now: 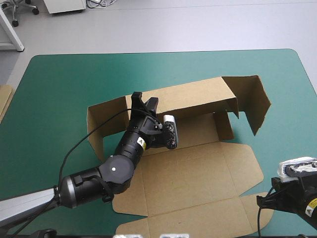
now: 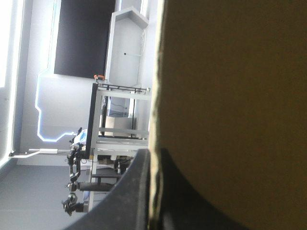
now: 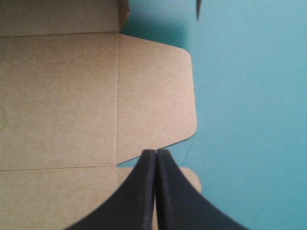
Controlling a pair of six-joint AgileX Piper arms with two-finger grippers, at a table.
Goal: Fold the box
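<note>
Board of the brown box (image 1: 198,173) looks matte and is scored with straight creases. It lies mid-table on the teal-green table (image 1: 59,84), its long back wall and two side walls upright, its lid panel and round-cornered flaps flat toward the near edge. The left gripper (image 1: 145,99) is clamped on the back wall's top edge, and in its wrist view one finger shows on each side of the sheet's edge. The right gripper (image 3: 156,155) has its fingers pressed together in a pointed arch over the lid's flat right-hand flaps.
</note>
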